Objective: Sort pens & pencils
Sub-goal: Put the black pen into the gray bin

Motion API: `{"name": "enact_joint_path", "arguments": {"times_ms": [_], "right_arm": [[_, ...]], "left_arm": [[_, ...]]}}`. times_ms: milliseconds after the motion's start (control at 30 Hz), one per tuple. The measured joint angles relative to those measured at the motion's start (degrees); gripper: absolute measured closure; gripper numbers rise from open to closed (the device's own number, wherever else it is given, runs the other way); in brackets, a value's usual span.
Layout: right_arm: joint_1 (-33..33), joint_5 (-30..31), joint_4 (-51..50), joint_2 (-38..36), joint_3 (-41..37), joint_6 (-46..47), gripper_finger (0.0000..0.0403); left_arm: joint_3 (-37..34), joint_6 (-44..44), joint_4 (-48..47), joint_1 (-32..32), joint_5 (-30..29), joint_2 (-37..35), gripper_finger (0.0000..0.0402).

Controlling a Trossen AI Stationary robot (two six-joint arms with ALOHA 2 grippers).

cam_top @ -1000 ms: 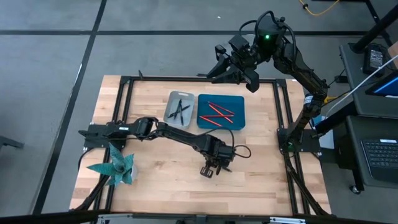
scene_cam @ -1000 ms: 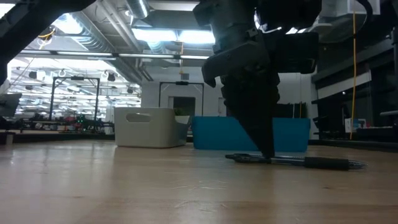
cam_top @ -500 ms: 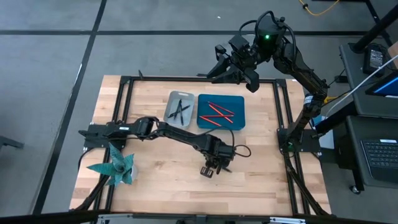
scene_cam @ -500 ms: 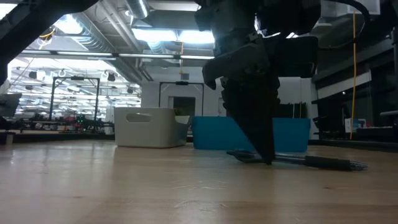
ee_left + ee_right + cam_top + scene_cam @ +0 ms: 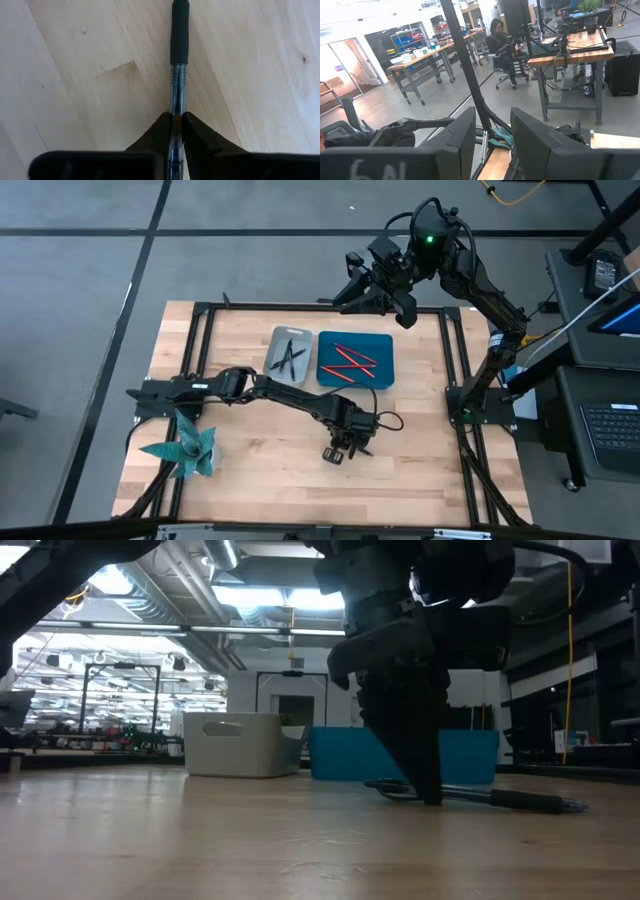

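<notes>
A pen (image 5: 176, 85) with a clear barrel and a black grip sleeve lies flat on the wooden table; the low view shows it lengthwise (image 5: 505, 800). My left gripper (image 5: 345, 448) points steeply down over it, right of the table's middle, and is shut on its barrel. My right gripper (image 5: 372, 290) hangs high above the table's far edge, open (image 5: 492, 142) and holding nothing. A grey tray (image 5: 272, 370) with black pens and a blue tray (image 5: 385, 345) with red pencils stand side by side at the far middle. My left gripper pinches the pen's clear barrel (image 5: 176, 117) between its two fingers (image 5: 197, 137), well back from the black grip sleeve (image 5: 180, 30). The fingers come from above, slanting down, one on each long side of the pen. The pen rests on the table.
A teal-leaved potted plant stands near the table's left front corner. Black frame rails (image 5: 200, 340) run along the table's edges. In the right wrist view a person (image 5: 499, 32) sits at a desk in the room beyond.
In the low view my left gripper's fingertip stood on top of the pen a second ago; it now reaches down to the table beside it. The pen's end nearest the fingers has shifted slightly. My right arm has kept still.
</notes>
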Motion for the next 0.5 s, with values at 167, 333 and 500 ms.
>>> {"name": "enact_joint_path", "arguments": {"times_ms": [167, 333, 500], "right_arm": [[0.0, 0.0, 0.0, 0.0, 0.0, 0.0, 0.0279], [0.0, 0.5, 0.0, 0.0, 0.0, 0.0, 0.0279], [0.0, 0.5, 0.0, 0.0, 0.0, 0.0, 0.0279]], "left_arm": [[0.0, -0.3, 0.0, 0.0, 0.0, 0.0, 0.0378], [0.1, -0.7, -0.2, 0.0, -0.2, 0.0, 0.0378], [0.1, -1.3, -0.3, -0.3, -1.6, -0.1, 0.0378]]}}
